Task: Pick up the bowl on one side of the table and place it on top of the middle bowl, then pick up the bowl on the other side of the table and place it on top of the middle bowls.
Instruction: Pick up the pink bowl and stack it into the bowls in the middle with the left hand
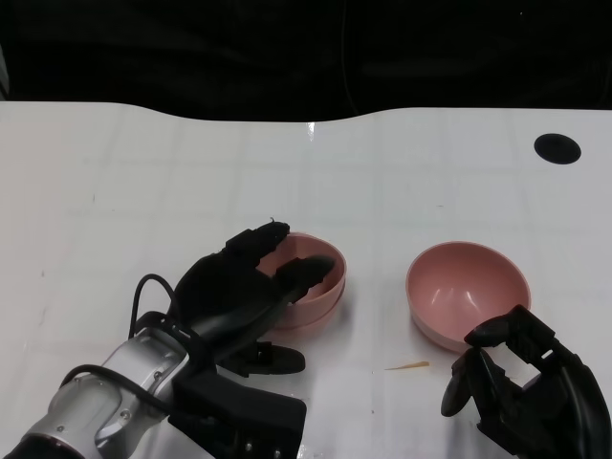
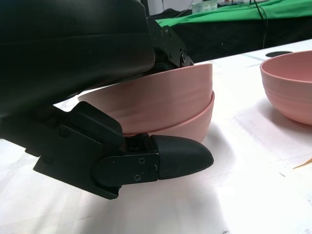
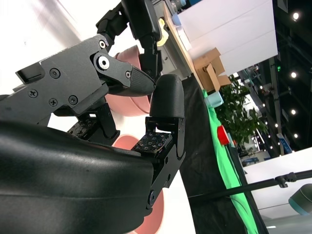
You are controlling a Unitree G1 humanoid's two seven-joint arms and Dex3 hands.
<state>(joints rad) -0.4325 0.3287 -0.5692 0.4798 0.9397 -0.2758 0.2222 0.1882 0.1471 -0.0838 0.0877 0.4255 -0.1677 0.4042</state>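
**Left hand on stacked bowls; right-side bowl not yet lifted**

Head view: white table (image 1: 143, 172). Near the centre, two pink bowls nested, the upper bowl (image 2: 161, 92) seated inside the lower bowl (image 2: 195, 124); the left wrist view shows both rims, one above the other. The left hand (image 1: 244, 287) is open around the upper bowl: fingers curl over its near rim and into it, thumb outside below the wall.

To the right, apart from the stack, the single pink bowl (image 1: 467, 292) sits upright on the table. The right hand (image 1: 521, 378) is at its near edge, fingers nearly closed and curved, holding nothing; fingertips just beside the rim, contact cannot be told.

A thin orange sliver (image 1: 406, 365) lies between the bowls. Black round mark (image 1: 557, 147) at far right of table.
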